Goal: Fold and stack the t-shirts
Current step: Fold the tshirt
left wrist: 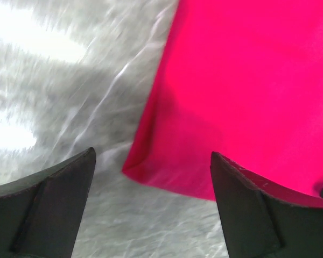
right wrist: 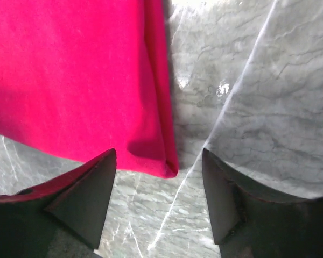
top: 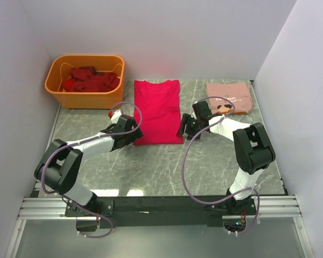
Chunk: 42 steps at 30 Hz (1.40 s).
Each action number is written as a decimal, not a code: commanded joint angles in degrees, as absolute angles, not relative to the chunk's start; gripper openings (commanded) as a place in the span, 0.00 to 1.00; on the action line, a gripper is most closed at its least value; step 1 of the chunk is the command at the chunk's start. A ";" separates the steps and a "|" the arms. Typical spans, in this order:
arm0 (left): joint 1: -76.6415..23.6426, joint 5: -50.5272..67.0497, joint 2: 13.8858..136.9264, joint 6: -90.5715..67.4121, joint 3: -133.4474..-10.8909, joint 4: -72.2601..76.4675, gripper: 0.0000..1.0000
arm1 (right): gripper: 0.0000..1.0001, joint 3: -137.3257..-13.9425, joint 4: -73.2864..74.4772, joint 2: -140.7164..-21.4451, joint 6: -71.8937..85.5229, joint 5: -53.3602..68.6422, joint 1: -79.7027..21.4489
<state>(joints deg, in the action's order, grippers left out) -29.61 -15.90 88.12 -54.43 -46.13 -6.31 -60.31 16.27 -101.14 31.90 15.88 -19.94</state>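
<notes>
While poised wide open and empty at the near corners of the crimson t-shirt (top: 157,107), lying flat on the bench (top: 151,166) as a narrow strip, lower left pincer (left wrist: 153,158) and right pincer (right wrist: 159,153) together, pinch both layers, lift evenly, fold towards collar.

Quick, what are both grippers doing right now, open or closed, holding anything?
Left gripper: open, holding nothing, above a corner of the crimson-pink t-shirt.
Right gripper: open, holding nothing, above its other near corner.
</notes>
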 commanded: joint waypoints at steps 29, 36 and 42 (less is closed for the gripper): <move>-37.69 -18.89 83.69 -66.52 -37.54 -15.98 0.01 | 0.00 -41.67 15.11 -89.75 33.31 19.51 -26.01; -54.18 -22.76 68.92 -89.34 -32.43 -40.90 0.01 | 0.00 -29.54 26.96 -72.20 32.25 23.28 -31.89; -69.67 -20.22 61.79 -100.70 -37.26 -50.09 0.01 | 0.00 -27.68 34.96 -59.36 34.80 31.46 -35.41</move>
<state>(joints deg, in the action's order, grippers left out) -65.39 -19.07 62.70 -89.62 -34.11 -39.18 -26.68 28.21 -64.71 34.13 27.38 -33.98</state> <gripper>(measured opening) 0.031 0.010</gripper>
